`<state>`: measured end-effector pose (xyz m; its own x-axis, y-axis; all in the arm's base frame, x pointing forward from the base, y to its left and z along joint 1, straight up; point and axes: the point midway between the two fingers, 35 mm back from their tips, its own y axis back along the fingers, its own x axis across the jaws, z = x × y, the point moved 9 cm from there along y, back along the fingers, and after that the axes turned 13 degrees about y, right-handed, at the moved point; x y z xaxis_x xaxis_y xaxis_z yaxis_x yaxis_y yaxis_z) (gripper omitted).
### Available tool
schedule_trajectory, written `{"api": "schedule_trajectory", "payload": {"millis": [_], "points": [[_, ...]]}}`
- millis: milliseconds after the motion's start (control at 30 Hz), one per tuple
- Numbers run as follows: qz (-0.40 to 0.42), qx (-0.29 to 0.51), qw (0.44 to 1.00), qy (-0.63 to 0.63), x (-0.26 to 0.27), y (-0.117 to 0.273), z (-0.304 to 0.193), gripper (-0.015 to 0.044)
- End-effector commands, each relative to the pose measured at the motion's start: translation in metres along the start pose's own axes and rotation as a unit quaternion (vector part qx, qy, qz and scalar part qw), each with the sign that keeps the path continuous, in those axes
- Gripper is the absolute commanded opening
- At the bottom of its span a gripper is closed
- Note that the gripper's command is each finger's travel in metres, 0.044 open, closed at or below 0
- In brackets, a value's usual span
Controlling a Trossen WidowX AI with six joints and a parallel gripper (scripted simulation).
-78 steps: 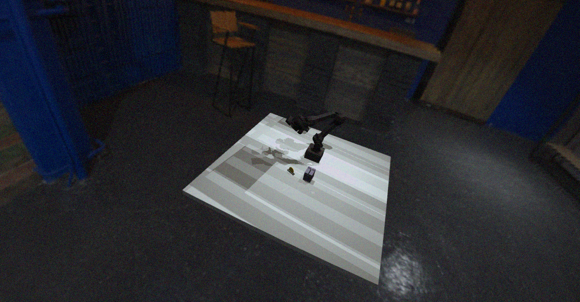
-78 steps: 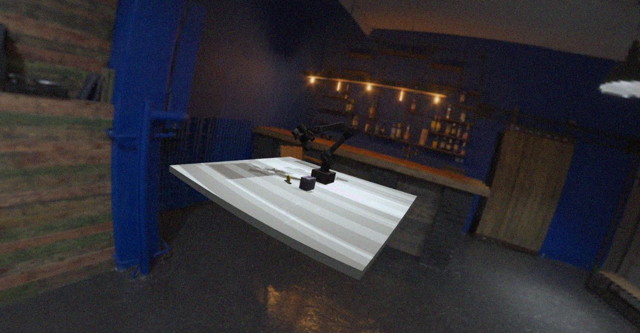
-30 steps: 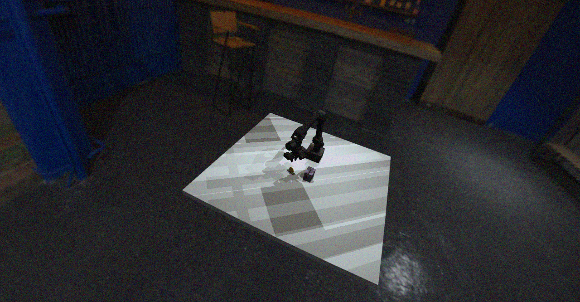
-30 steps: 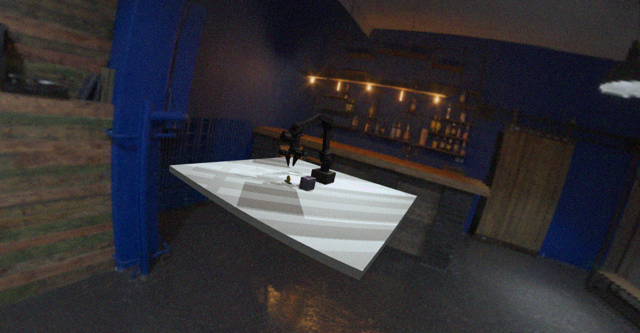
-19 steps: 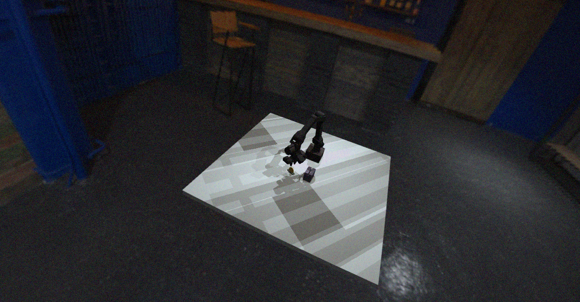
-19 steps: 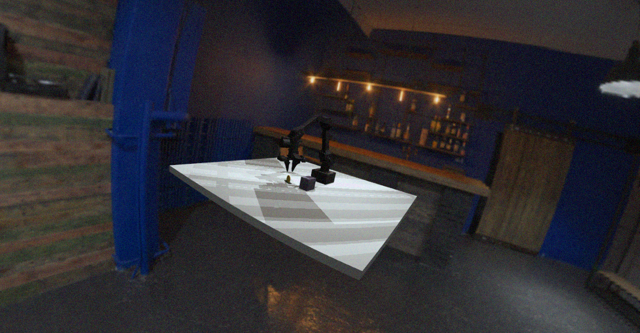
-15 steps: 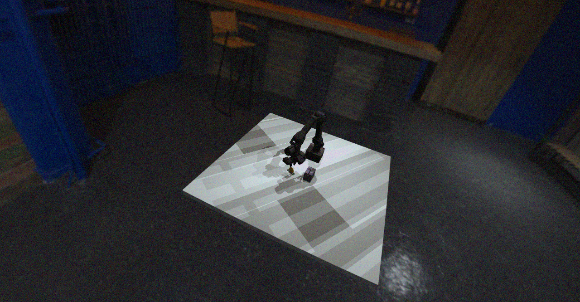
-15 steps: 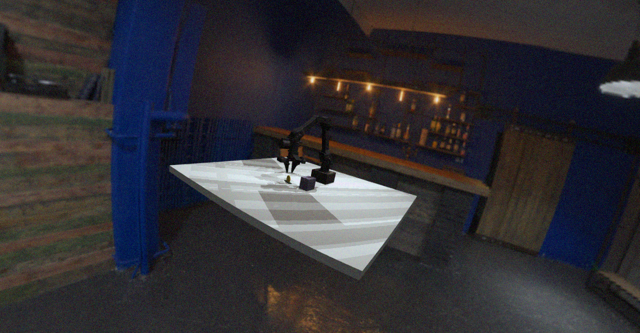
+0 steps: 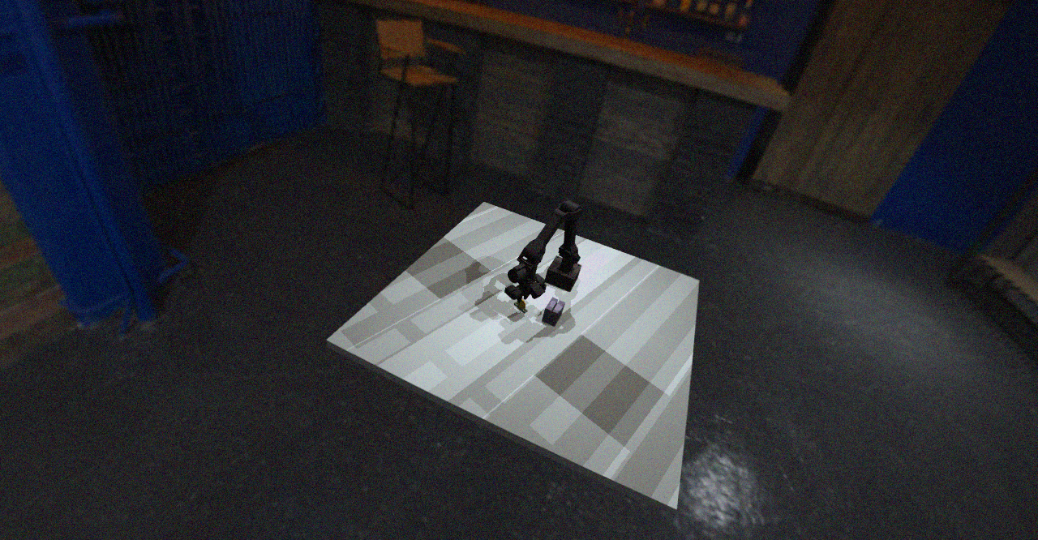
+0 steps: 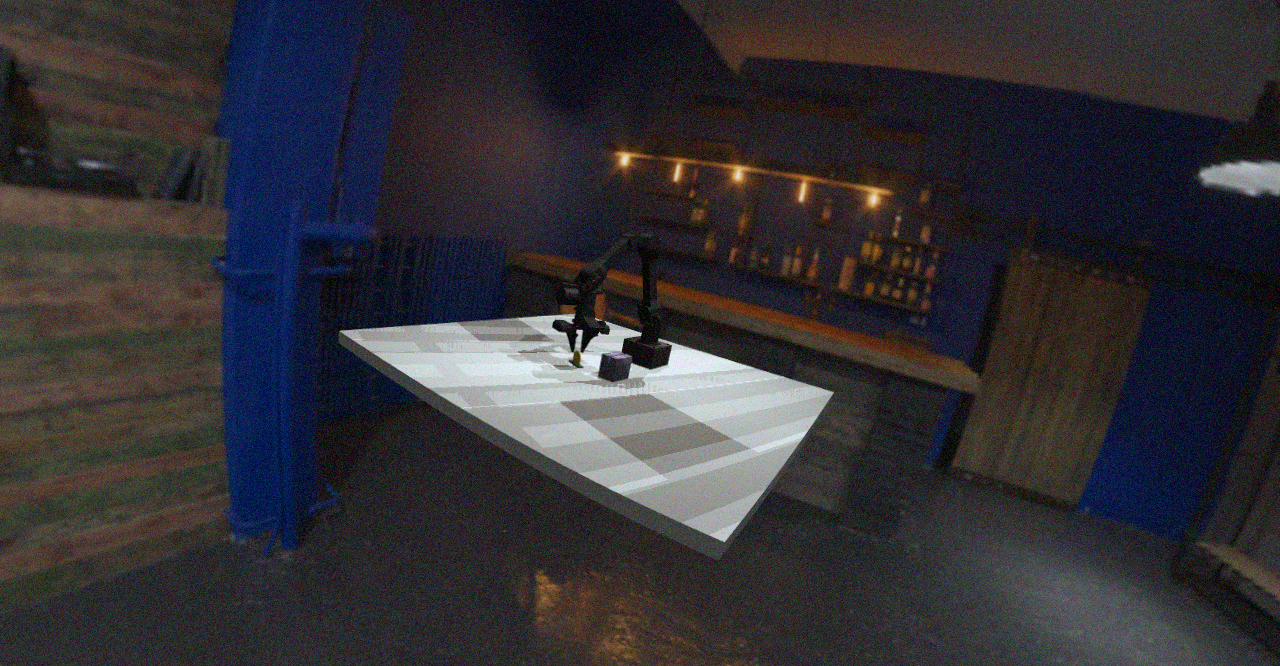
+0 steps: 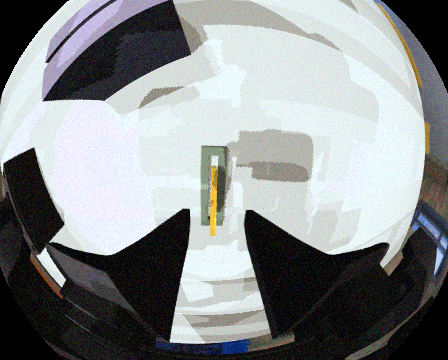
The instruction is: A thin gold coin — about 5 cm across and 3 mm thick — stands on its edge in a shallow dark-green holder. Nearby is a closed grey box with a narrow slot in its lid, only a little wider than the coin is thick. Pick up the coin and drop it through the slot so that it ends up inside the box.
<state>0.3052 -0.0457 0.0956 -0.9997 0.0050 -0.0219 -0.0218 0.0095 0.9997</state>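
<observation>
A thin gold coin (image 9: 521, 304) (image 10: 577, 357) (image 11: 213, 200) stands on edge in the dark-green holder (image 11: 205, 165). In the wrist view the coin is seen edge-on, and its near end reaches level with the fingertips. My gripper (image 11: 218, 216) (image 10: 580, 348) points down just above the coin, partly open and empty, one finger to each side of the coin's line with a gap on both sides. The closed grey box (image 9: 553, 311) (image 10: 614, 366) (image 11: 129, 55) stands close by, at the upper left in the wrist view. The narrow dark slot (image 11: 79, 30) in its lid shows there.
The arm's dark base (image 9: 564, 273) (image 10: 646, 351) stands on the pale patterned table (image 9: 624, 392) (image 10: 698, 492), behind the box in the top and exterior views. Shadows of the arm fall around the holder. A bar counter and a stool stand beyond the table.
</observation>
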Motion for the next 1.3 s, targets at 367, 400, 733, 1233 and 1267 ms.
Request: {"api": "schedule_trajectory", "payload": {"millis": [367, 400, 733, 1233, 1267], "points": [[0.0, -0.002, 1.0, 0.002, 0.001, -0.023, 0.0, 0.0161], [0.0, -0.002, 1.0, 0.002, 0.002, -0.025, 0.0, 0.0161], [0.0, -0.002, 1.0, 0.002, 0.002, -0.033, 0.001, 0.0082], [0.0, -0.002, 1.0, 0.002, 0.001, -0.028, 0.0, 0.0], [0.0, -0.002, 1.0, 0.002, 0.001, -0.025, 0.0, 0.0]]}}
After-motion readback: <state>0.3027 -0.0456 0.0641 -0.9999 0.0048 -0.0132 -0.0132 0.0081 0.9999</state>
